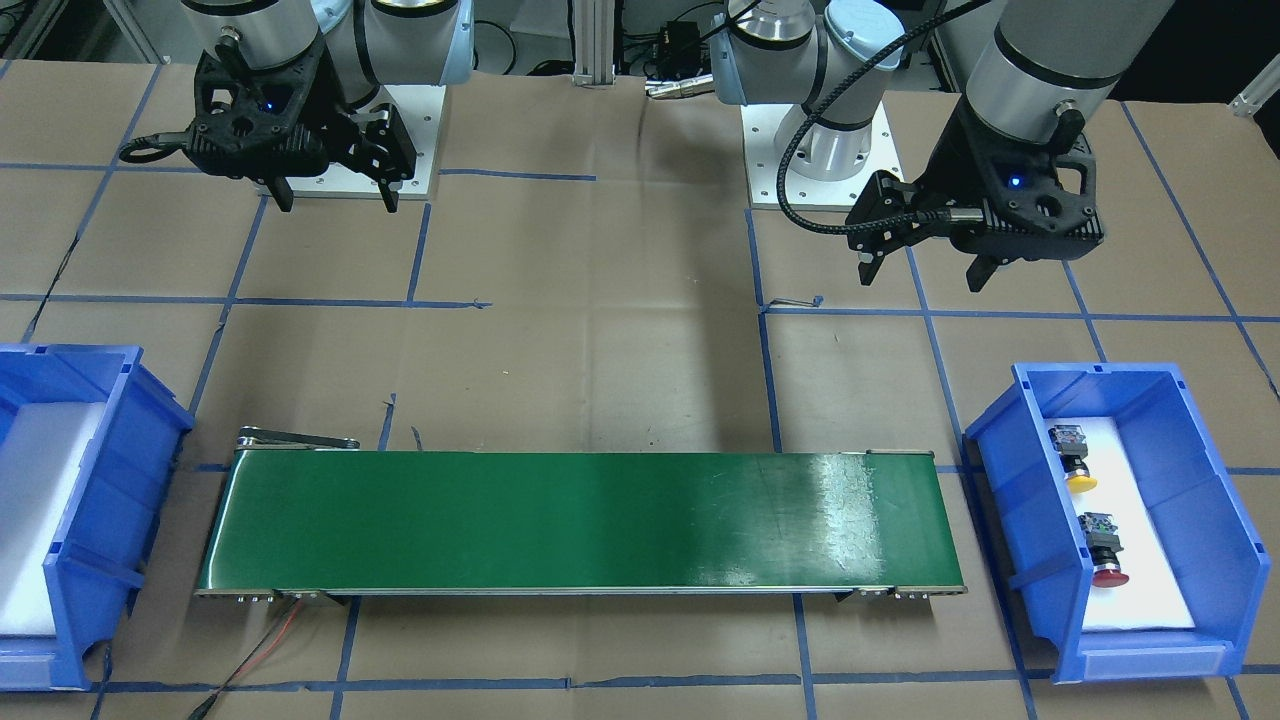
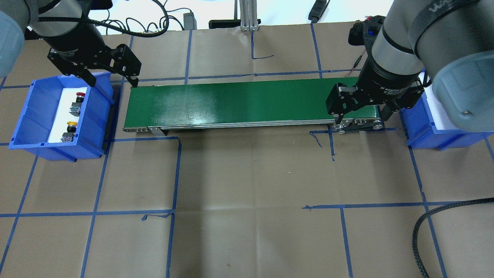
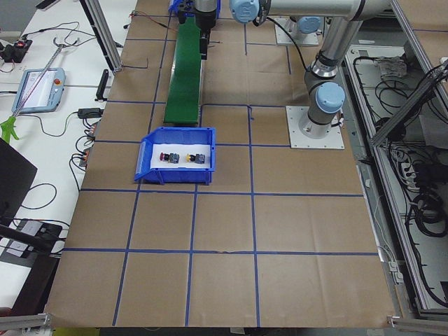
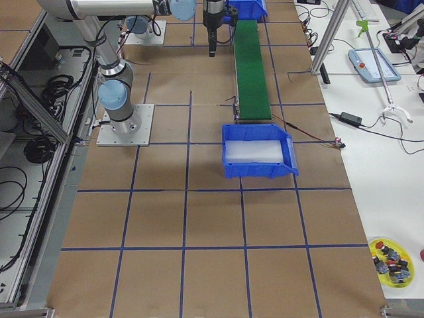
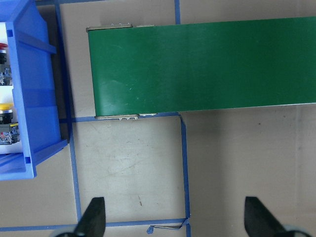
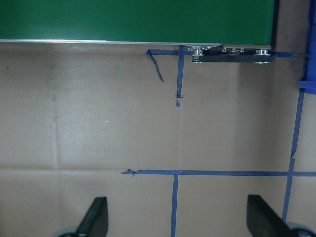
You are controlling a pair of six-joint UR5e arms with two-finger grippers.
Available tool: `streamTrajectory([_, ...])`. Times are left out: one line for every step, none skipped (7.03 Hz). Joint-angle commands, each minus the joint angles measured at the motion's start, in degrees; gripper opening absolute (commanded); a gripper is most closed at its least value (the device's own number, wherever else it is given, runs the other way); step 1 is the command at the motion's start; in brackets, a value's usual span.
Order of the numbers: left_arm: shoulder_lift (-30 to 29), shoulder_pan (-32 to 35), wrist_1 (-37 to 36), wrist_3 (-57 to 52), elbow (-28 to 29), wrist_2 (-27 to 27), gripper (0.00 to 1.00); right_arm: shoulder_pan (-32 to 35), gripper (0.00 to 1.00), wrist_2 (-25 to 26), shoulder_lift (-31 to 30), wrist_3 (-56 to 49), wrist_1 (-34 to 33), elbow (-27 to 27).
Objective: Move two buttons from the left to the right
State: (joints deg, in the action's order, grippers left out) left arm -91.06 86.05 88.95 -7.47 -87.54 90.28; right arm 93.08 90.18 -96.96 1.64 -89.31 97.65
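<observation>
The yellow-capped button and the red-capped button lie on white foam in the blue bin on my left side. They also show in the overhead view, red and yellow, and at the left edge of the left wrist view, red and yellow. My left gripper is open and empty, raised beside that bin near the belt's left end. My right gripper is open and empty, over the table beside the belt's right end.
A green conveyor belt runs between the two bins. A second blue bin with bare white foam stands at my right. Blue tape lines cross the brown paper table. A thin red and black cable lies by the belt.
</observation>
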Motion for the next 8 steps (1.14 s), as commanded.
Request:
streamTrajectory([0.0, 0.0, 0.0, 0.0, 0.0, 0.0, 1.00, 0.0, 1.00, 0.1, -0.1, 0.1, 0.0, 0.0])
streamTrajectory([-0.1, -0.1, 0.0, 0.0, 0.1, 0.0, 1.00, 0.0, 1.00, 0.1, -0.1, 0.1, 0.0, 0.0])
streamTrajectory([-0.1, -0.1, 0.0, -0.1, 0.1, 0.0, 1.00, 0.0, 1.00, 0.1, 0.0, 0.1, 0.0, 0.1])
streamTrajectory([0.1, -0.1, 0.0, -0.1, 0.0, 0.0, 1.00, 0.0, 1.00, 0.1, 0.0, 0.1, 0.0, 0.1])
streamTrajectory([0.2, -0.2, 0.0, -0.2, 0.0, 0.0, 1.00, 0.0, 1.00, 0.1, 0.0, 0.1, 0.1, 0.1])
streamTrajectory([0.2, -0.3, 0.1, -0.4, 0.1, 0.0, 1.00, 0.0, 1.00, 0.1, 0.0, 0.1, 0.1, 0.1])
streamTrajectory([0.2, -0.3, 0.1, -0.4, 0.1, 0.0, 1.00, 0.0, 1.00, 0.1, 0.0, 0.1, 0.1, 0.1])
streamTrajectory([0.5, -0.4, 0.2, -0.5, -0.3, 0.0, 1.00, 0.0, 1.00, 0.1, 0.0, 0.2, 0.1, 0.2])
